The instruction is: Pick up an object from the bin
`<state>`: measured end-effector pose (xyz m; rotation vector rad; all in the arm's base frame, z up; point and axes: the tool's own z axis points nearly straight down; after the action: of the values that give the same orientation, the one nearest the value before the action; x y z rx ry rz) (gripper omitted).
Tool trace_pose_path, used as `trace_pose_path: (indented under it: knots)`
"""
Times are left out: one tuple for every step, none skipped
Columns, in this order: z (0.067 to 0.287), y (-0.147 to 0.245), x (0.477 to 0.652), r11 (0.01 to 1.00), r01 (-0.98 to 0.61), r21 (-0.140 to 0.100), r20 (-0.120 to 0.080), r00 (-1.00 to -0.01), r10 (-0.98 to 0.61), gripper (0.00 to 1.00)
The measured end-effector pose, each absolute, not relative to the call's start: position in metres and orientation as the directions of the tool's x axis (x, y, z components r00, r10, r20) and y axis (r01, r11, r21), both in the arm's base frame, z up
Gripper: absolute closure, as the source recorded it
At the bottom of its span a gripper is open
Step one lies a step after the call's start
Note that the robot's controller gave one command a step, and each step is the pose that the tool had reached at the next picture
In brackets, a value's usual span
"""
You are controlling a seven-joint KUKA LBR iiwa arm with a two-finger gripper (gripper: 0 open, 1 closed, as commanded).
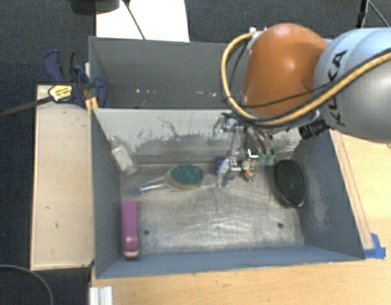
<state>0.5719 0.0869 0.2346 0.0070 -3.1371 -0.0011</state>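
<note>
My gripper [230, 170] hangs over the middle of the bin floor, below the orange cover, fingertips close to the floor with a small multicoloured object visible between them. Just to its left lies a round green brush with a clear handle [182, 176], pointing left. A black oval brush [289, 183] rests to the gripper's right against the bin's right slope.
A pink and purple bottle-like thing [130, 228] lies along the bin's front left corner. A small clear container [122, 157] sits against the left wall near the back. The arm reaches in from the upper right.
</note>
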Motion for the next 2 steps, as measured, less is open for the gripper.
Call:
trace_pose_path:
  knots:
    - [0.072, 0.164, 0.593, 0.924, -0.383, 0.000, -0.006, -0.924, -0.383, 0.00]
    - [0.102, 0.180, 0.586, 0.803, -0.595, -0.001, -0.008, -0.803, -0.595, 0.00]
